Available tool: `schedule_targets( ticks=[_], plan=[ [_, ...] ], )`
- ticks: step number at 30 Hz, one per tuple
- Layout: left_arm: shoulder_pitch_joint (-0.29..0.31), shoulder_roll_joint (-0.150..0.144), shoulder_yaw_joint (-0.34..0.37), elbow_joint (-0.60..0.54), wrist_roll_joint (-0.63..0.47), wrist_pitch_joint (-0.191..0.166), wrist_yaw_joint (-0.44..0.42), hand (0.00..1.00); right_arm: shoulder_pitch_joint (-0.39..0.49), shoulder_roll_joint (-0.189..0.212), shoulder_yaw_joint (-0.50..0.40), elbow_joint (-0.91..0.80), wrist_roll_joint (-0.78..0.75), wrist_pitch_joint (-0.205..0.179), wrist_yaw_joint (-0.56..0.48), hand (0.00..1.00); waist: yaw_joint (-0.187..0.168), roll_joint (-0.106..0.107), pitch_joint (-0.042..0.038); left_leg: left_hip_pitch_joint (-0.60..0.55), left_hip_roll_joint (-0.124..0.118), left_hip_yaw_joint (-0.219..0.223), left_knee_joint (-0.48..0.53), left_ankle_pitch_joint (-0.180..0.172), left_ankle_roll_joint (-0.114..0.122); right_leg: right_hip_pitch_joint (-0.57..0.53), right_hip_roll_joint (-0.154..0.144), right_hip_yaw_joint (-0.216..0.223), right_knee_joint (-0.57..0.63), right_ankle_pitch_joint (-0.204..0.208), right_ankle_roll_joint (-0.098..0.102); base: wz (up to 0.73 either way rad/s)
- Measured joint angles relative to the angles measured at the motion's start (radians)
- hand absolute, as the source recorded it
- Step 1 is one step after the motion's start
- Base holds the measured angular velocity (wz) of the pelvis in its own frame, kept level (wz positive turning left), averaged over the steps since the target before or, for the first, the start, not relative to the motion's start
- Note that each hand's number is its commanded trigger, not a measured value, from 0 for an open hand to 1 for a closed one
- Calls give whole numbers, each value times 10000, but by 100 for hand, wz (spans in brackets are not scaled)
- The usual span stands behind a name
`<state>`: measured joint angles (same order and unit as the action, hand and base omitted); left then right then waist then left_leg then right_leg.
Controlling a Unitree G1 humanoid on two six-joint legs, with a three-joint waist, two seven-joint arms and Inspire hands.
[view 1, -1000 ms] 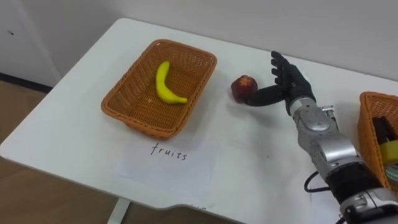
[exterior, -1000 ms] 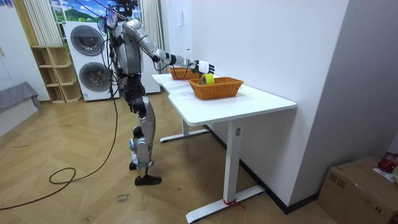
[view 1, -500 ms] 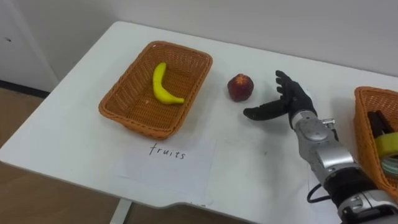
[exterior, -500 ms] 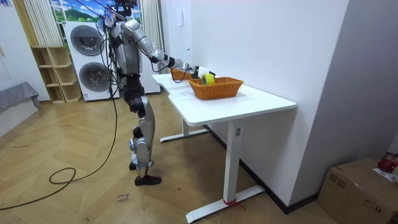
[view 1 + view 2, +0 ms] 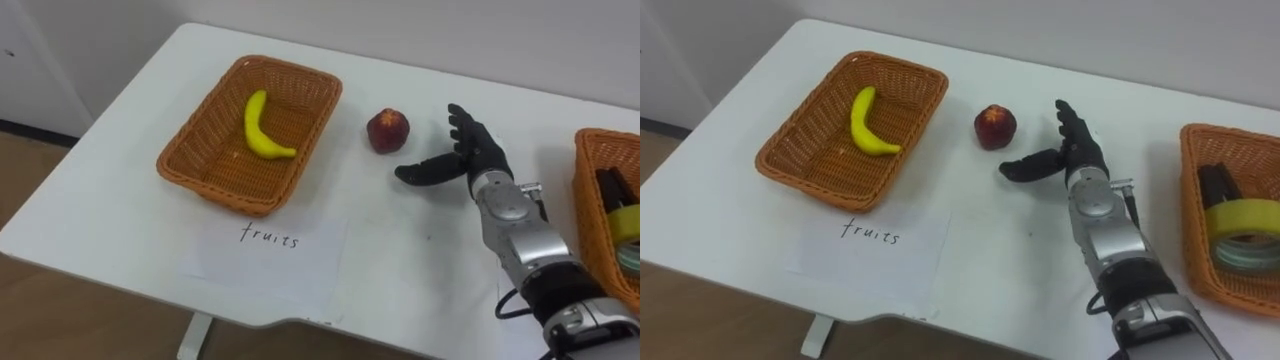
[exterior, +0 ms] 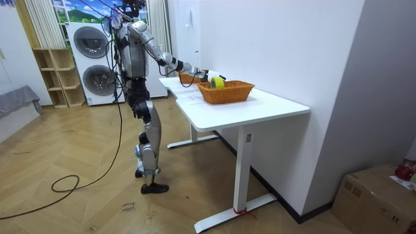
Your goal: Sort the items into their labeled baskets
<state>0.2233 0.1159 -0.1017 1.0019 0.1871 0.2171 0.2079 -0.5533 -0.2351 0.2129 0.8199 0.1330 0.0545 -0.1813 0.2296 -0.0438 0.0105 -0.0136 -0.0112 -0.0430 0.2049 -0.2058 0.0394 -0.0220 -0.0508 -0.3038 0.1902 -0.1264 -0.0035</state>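
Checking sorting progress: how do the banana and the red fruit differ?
The banana is yellow, long and curved; the red fruit is round. The banana lies inside the fruits basket; the red fruit sits on the table beside it, apart from the open right hand. Both are fruit.

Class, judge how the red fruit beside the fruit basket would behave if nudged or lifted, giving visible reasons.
Round and free on the table, the red fruit probably rolls when nudged. Its smooth-looking skin may slip in the open right hand.
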Motion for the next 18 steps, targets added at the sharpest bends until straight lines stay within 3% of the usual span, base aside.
schedule_targets(
  ticks=[8, 13, 18],
  plan=[
    [-93, -11, -6, -1, 11, -56, -66, 0, -137, 4, -12, 106, -955, -130, -636, 0, 166, -35, 32, -241, -2, -8, 10, 52, -6, -272, -5, -15, 2, 28, -17, 0],
    [-369, -52, -109, 107, 8, -292, -65, 0, -582, 49, -6, 328, -1007, -209, -1185, 0, 295, -109, 182, -518, -14, -1, 36, 106, 0, -614, -60, -101, 149, 29, -20, 1],
    [-447, -59, -398, 123, 0, -306, -36, 0, -709, 37, 13, 330, -1047, -209, -1380, 0, 498, -132, 186, -648, -7, 140, 67, 109, 1, -791, -49, -1, 165, 37, -30, -6]
  ],
)
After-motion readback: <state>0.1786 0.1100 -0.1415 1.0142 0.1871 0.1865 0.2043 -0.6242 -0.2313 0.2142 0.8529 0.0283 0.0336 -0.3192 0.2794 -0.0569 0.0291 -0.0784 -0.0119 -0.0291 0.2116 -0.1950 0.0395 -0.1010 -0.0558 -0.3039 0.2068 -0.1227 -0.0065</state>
